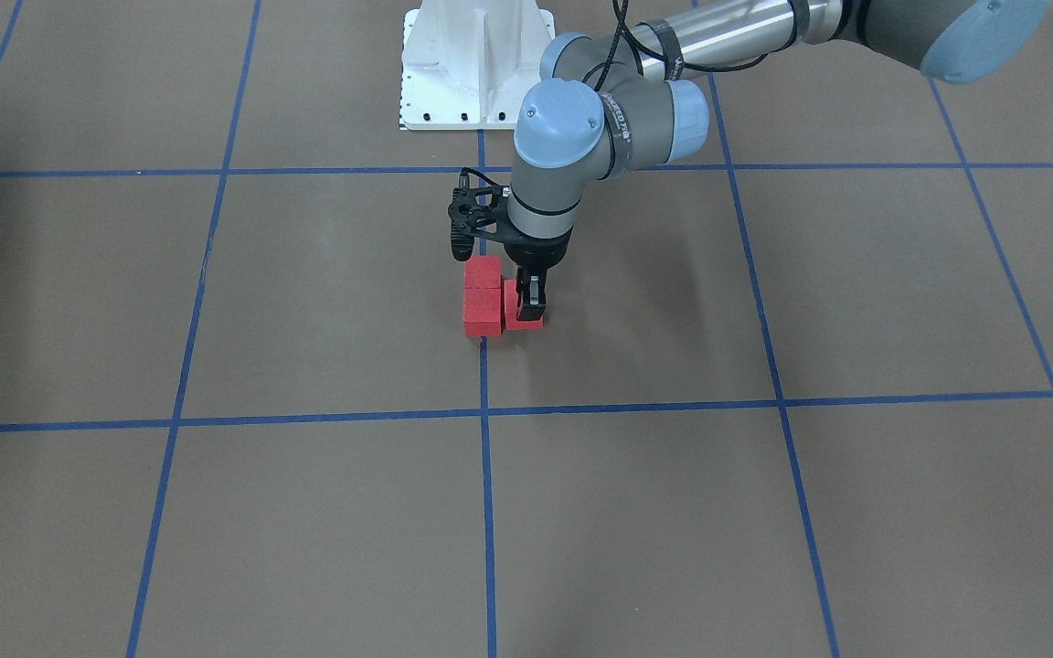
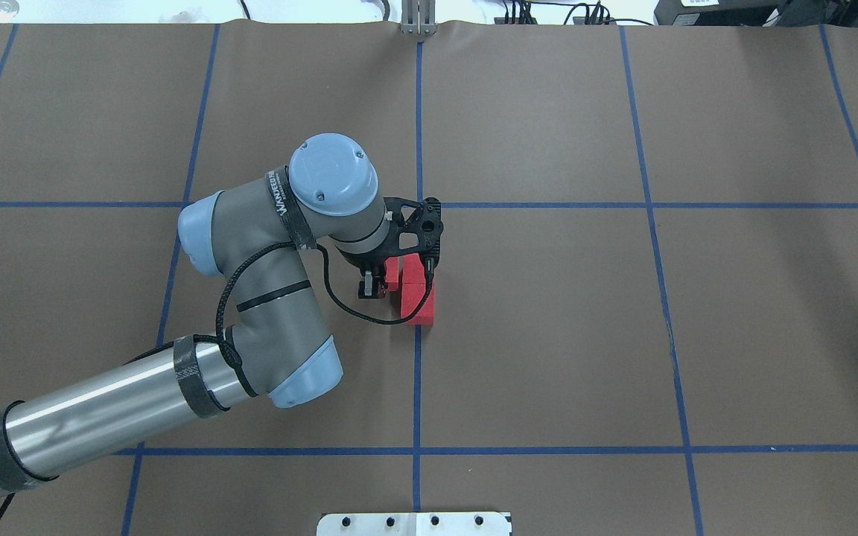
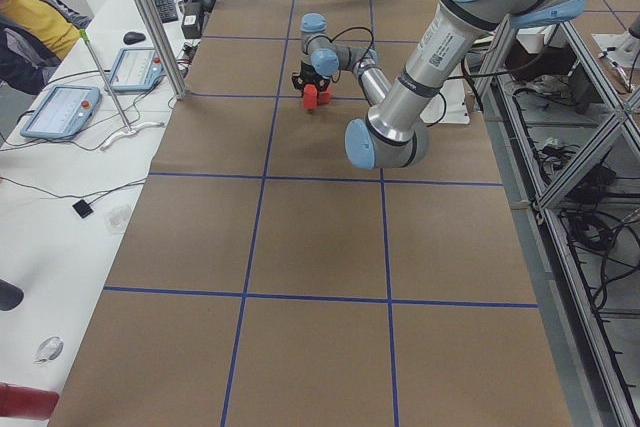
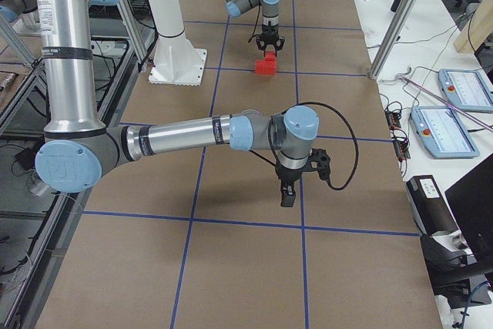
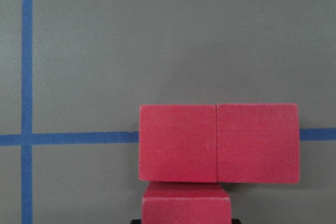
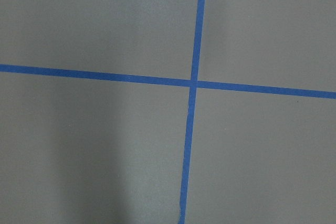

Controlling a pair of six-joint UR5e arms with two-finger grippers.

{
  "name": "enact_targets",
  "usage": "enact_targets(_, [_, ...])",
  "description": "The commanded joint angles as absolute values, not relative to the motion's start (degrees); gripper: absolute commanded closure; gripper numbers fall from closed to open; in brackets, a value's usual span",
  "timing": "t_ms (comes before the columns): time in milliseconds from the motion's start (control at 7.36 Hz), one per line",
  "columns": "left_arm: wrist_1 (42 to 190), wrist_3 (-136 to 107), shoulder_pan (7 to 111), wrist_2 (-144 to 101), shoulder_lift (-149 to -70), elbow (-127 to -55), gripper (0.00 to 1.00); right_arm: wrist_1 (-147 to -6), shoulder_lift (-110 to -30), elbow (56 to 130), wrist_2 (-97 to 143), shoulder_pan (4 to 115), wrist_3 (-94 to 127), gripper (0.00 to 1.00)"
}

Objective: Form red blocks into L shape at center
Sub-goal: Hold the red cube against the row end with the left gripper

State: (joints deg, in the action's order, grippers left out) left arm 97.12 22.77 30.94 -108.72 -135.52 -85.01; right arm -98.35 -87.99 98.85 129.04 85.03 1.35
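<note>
Three red blocks are together at the table's centre on a blue grid line. Two blocks [image 1: 483, 274] [image 1: 483, 313] sit in a row, touching. The third block [image 1: 523, 318] is beside one end of the row, making an L. In the left wrist view the pair [image 5: 178, 142] [image 5: 257, 142] lies across the middle and the third block [image 5: 186, 208] is at the bottom edge. My left gripper [image 1: 531, 300] points straight down and is shut on this third block, which is held just above the table. My right gripper [image 4: 286, 196] hangs over bare table far from the blocks; I cannot tell whether it is open.
The white robot base [image 1: 476, 64] stands behind the blocks. The brown mat carries blue grid lines [image 6: 191, 83]. Tablets [image 3: 60, 112] and cables lie on the white side desk, where an operator sits. An aluminium post [image 4: 389, 28] stands at the mat's edge.
</note>
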Motion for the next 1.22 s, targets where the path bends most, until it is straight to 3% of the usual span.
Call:
enact_targets(0, [97.2, 24.2, 30.9, -108.7, -135.5, -84.5, 0.92, -98.3, -87.8, 98.7, 129.0, 85.0, 1.4, 0.0])
enact_targets(407, [98.6, 25.4, 30.9, -108.7, -135.7, -83.2, 0.85, -98.3, -87.9, 98.7, 129.0, 85.1, 1.4, 0.0])
enact_targets(1086, [99.2, 25.0, 30.9, -109.3, -135.8, -82.9, 0.87, -98.3, -88.0, 98.7, 129.1, 85.0, 1.4, 0.0])
